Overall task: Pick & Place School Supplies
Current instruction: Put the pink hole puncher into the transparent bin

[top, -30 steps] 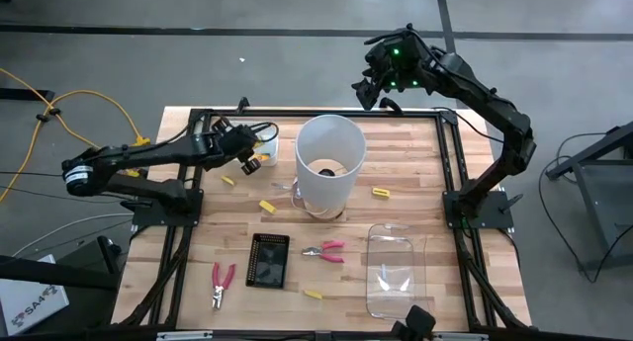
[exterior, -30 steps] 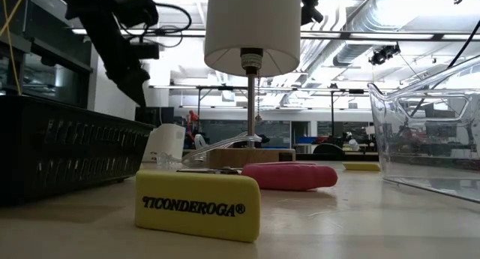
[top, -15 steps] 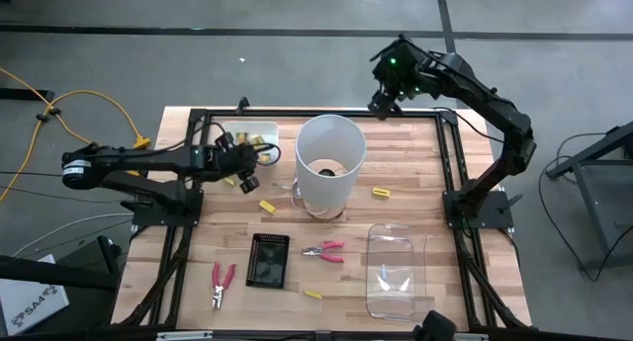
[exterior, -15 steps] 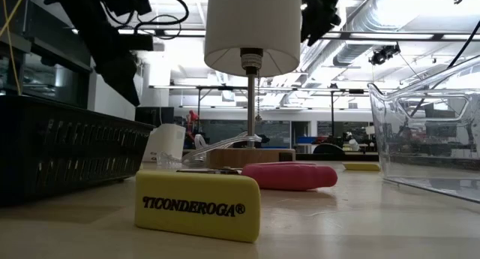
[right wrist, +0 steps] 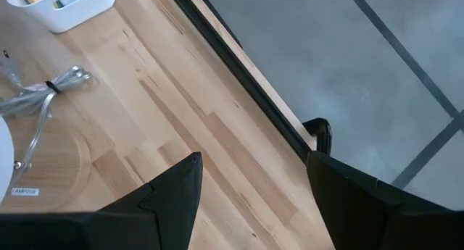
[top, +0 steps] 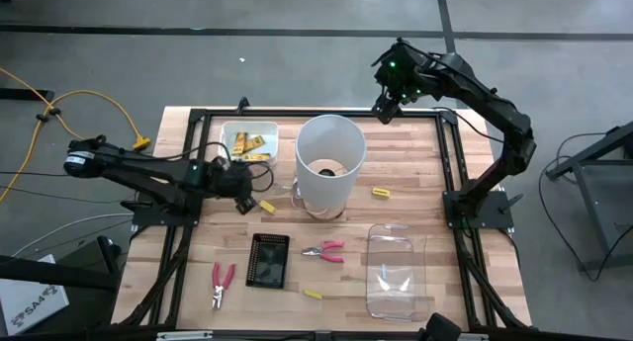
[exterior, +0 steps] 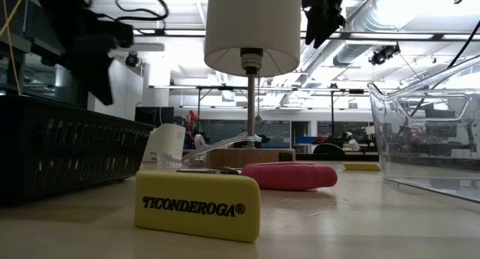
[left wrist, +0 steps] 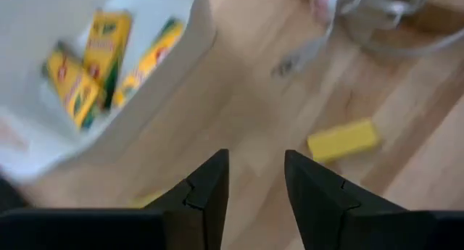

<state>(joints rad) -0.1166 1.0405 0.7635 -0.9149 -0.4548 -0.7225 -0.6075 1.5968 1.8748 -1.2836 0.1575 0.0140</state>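
Observation:
My left gripper [top: 242, 190] hovers open over the wood, nothing between its fingers [left wrist: 206, 188]. Just to its right lies a yellow eraser [top: 266, 207] [left wrist: 342, 139]. More yellow erasers lie right of the lamp [top: 381, 192] and near the front edge [top: 313, 295]; the front one [exterior: 199, 205] reads TICONDEROGA. Pink-handled pliers lie mid-table [top: 324, 250] [exterior: 289, 175], a second pair at the front left [top: 222, 284]. My right gripper [top: 384, 102] [right wrist: 250, 177] hangs open over the table's back edge, holding nothing.
A white bin [top: 247, 129] [left wrist: 170, 65] at the back left holds yellow crayon boxes [left wrist: 94, 58]. A tall white lamp shade [top: 329, 161] [exterior: 253, 26] stands mid-table. A clear container [top: 394, 272] [exterior: 427, 139] sits front right, a black perforated box [top: 268, 259] front left.
My left gripper has drawn back from over the white bin toward the yellow eraser nearer the table's middle. My right gripper has shifted in from beyond the back edge and now holds still.

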